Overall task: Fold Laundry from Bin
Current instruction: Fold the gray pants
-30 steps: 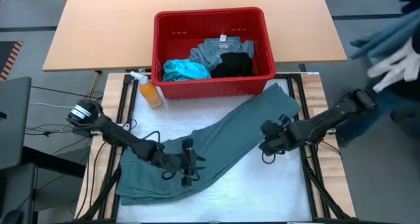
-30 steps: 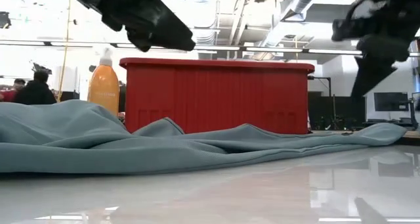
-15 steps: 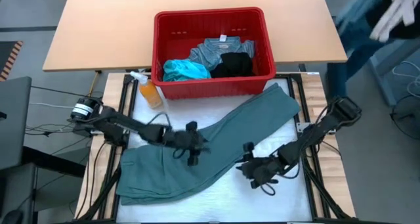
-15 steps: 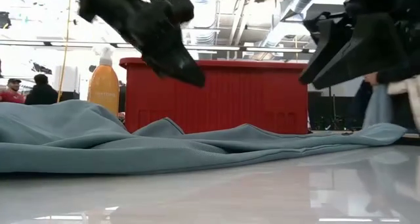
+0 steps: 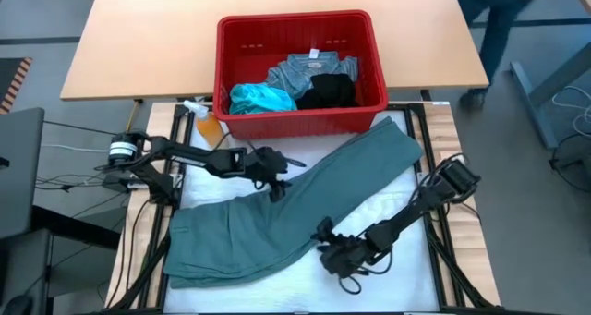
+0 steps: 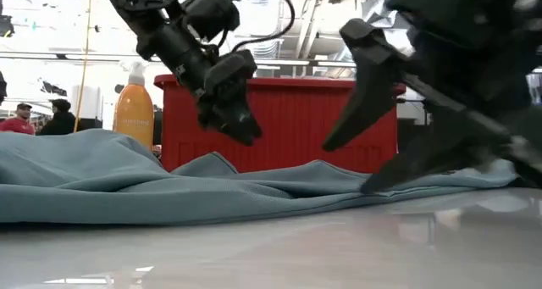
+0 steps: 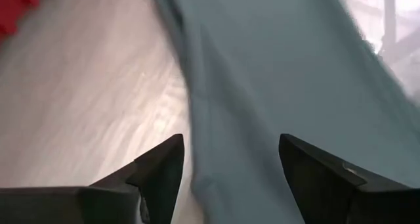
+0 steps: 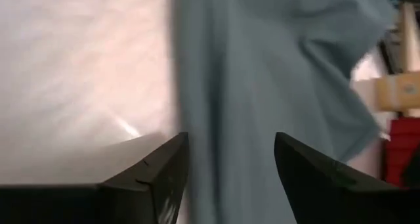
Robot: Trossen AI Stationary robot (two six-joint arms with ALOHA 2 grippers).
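Note:
The muted grey-green garment (image 5: 305,204) of the laundry lies spread in a slant across the white table, from near left to far right. My left gripper (image 5: 277,186) hangs open above its far edge (image 7: 197,119), clear of the cloth in the low view (image 6: 233,124). My right gripper (image 5: 326,246) stands open low at its near edge (image 8: 180,86), fingers on either side of that edge. The red bin (image 5: 300,107) stands behind, with turquoise (image 5: 259,98), mottled blue-grey (image 5: 300,70) and black (image 5: 328,89) garments in it. My left gripper touches nothing. My right gripper's lower fingertip (image 6: 368,186) reaches down to the garment's near edge; I cannot tell whether it touches the cloth.
An orange spray bottle (image 5: 210,128) stands left of the bin at the table's far left. A wooden desk (image 5: 138,47) lies beyond the bin. A person (image 5: 499,10) moves at the far right. Bare white table (image 5: 406,269) shows near and right of the garment.
My left gripper has swung from the garment's near-left part toward the far edge, and has opened. My right gripper has come from the right toward the near edge and left, sinking and rolling, and has opened. The garment lies as before.

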